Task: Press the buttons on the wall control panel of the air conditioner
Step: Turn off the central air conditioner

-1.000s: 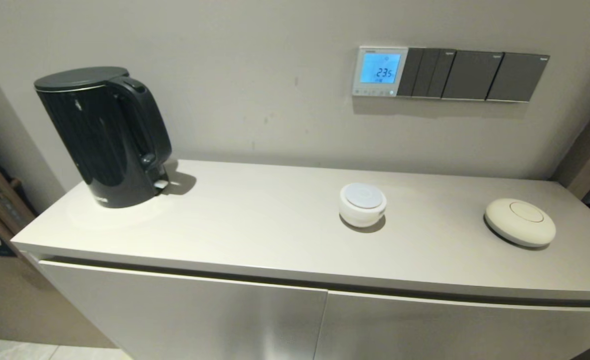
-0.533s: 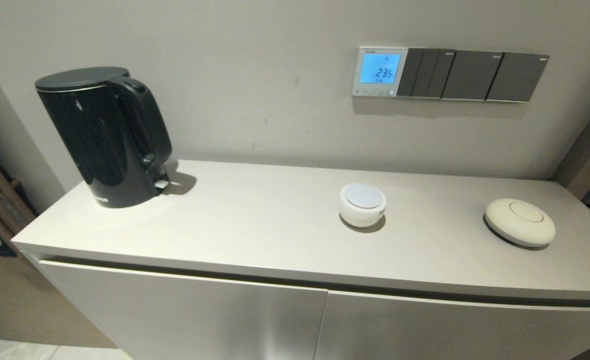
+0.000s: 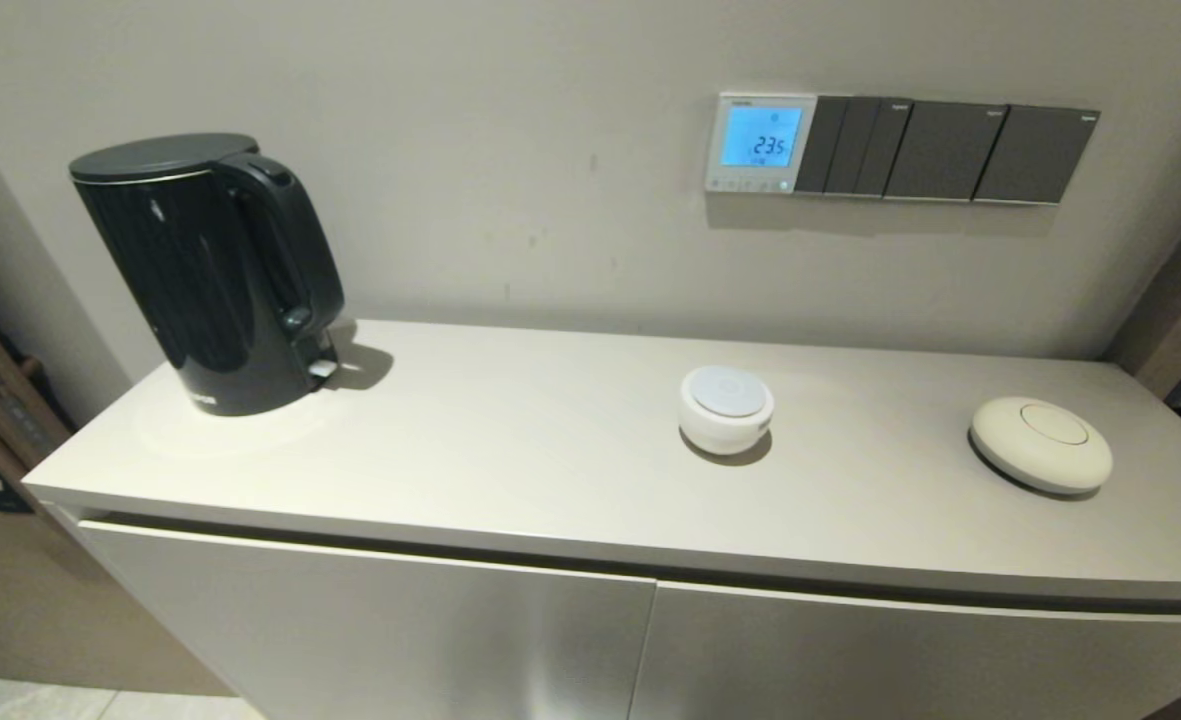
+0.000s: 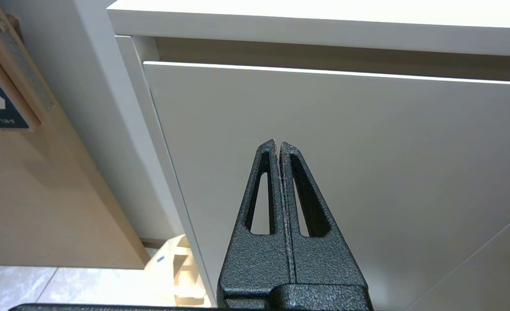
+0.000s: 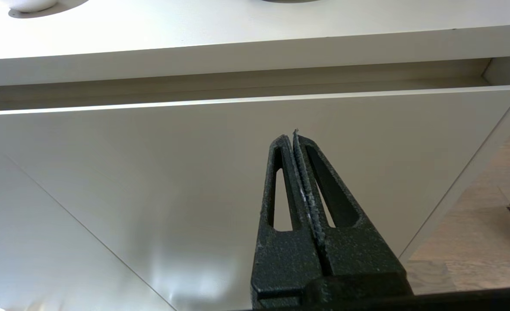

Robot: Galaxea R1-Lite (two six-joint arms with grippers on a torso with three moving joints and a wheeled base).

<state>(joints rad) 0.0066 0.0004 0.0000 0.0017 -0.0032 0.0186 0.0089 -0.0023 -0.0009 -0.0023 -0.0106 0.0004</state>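
Note:
The air conditioner's wall control panel [image 3: 760,142] is a small white-framed square on the wall above the counter, its screen lit blue with digits. The buttons [image 3: 748,184] form a row of tiny pale dots along its bottom edge. Neither arm shows in the head view. My left gripper [image 4: 278,144] is shut and empty, low in front of the left cabinet door. My right gripper [image 5: 293,138] is shut and empty, low in front of the right cabinet door, below the counter's edge.
Dark grey switch plates [image 3: 945,150] adjoin the panel on its right. On the counter [image 3: 510,450] stand a black kettle [image 3: 210,270] at the left, a small white round device [image 3: 726,407] below the panel and a flat cream disc [image 3: 1040,443] at the right.

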